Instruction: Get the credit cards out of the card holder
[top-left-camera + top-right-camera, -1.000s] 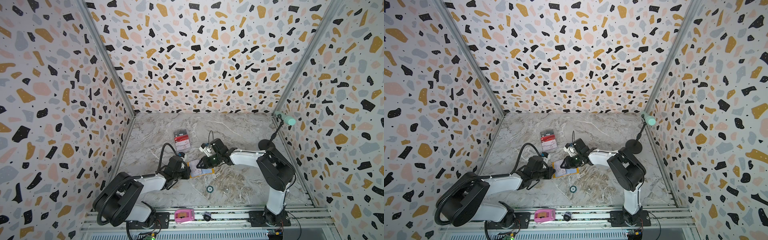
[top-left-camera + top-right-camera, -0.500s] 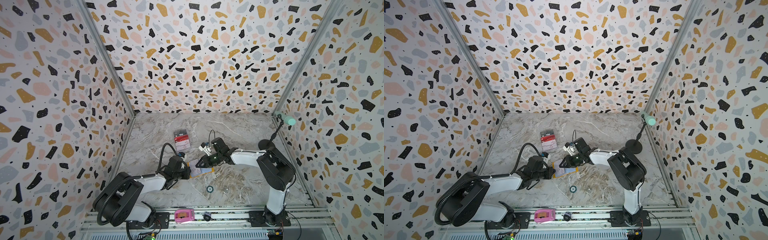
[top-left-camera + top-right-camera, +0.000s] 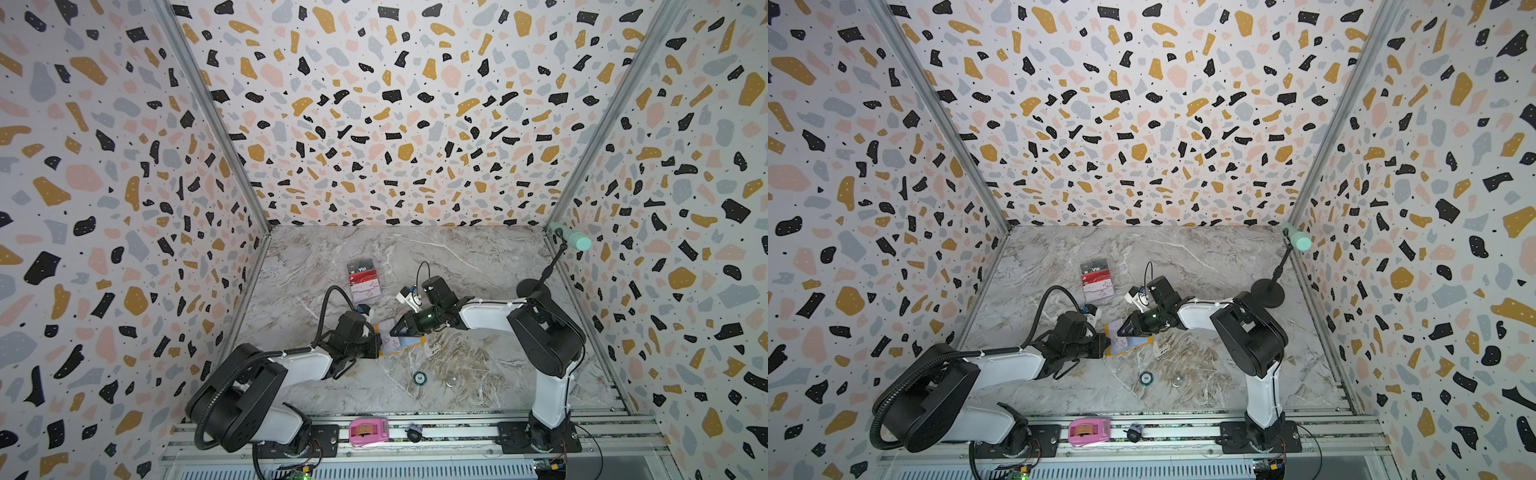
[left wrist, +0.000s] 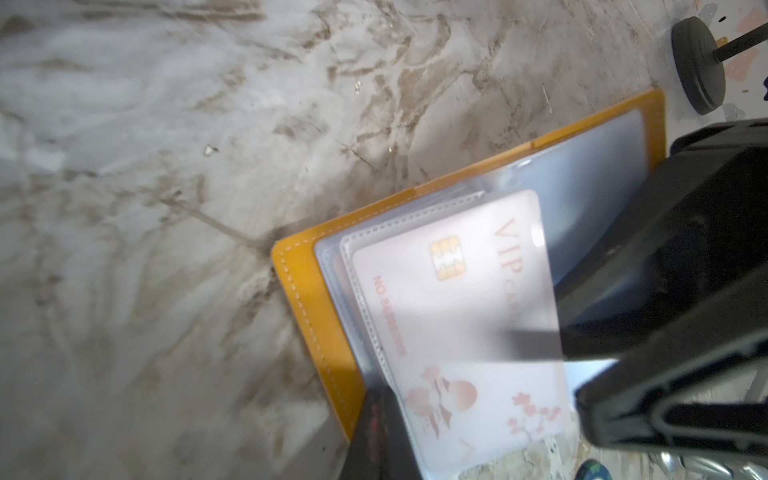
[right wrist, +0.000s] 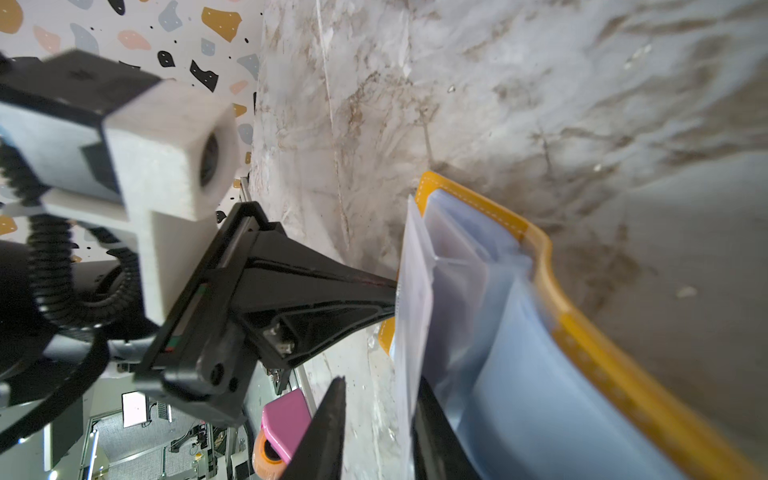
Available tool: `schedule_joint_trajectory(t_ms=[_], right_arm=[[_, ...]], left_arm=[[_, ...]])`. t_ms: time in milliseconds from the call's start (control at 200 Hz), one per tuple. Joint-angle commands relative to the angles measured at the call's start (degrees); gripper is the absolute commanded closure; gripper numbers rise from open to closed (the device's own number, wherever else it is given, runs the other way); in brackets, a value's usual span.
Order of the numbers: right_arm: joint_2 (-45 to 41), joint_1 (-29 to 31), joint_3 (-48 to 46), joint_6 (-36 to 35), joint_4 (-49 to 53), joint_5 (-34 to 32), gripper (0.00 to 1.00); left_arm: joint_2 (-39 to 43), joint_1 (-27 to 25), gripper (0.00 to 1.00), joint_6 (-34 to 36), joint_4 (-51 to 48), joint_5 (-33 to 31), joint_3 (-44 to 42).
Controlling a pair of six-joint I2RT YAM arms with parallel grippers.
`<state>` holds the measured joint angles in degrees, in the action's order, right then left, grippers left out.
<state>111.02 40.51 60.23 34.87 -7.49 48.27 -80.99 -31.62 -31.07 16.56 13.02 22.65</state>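
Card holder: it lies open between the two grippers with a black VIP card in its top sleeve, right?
Not black. The card in the top sleeve of the card holder is pale pink with rose VIP lettering, as the left wrist view shows. The holder does lie open between the left gripper and right gripper.

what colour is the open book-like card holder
Mustard yellow card holder, clearest in left wrist view.

Pink tape dispenser (image 3: 368, 432) on the rail (image 3: 457, 434) — round token (image 3: 420, 377) and black stand (image 3: 530, 286) on marble (image 3: 478, 257).
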Motion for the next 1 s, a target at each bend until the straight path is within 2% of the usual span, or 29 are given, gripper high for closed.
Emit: schedule_joint_trajectory(t_ms=[0, 601, 736, 996], right_arm=[[0.77, 1.5, 2.07, -0.33, 0.53, 0.56, 0.71], [1.49, 2.77, 8.33, -8.35, 14.03, -9.86, 0.7], [0.38, 2.56, 7.73, -8.81, 13.44, -8.82, 0.7], [-0.18, 1.5, 4.82, -5.77, 5.81, 0.07, 0.72]], left_arm=[[-1.9, -0.29, 1.0, 0.8, -5.04, -0.28, -0.02], [-2.88, -0.24, 1.0, 1.01, -5.04, -0.19, 0.31], [-3.06, -0.24, 1.0, 0.96, -4.91, -0.11, 0.2], [-2.96, -0.29, 1.0, 0.94, -5.04, -0.19, 0.2]])
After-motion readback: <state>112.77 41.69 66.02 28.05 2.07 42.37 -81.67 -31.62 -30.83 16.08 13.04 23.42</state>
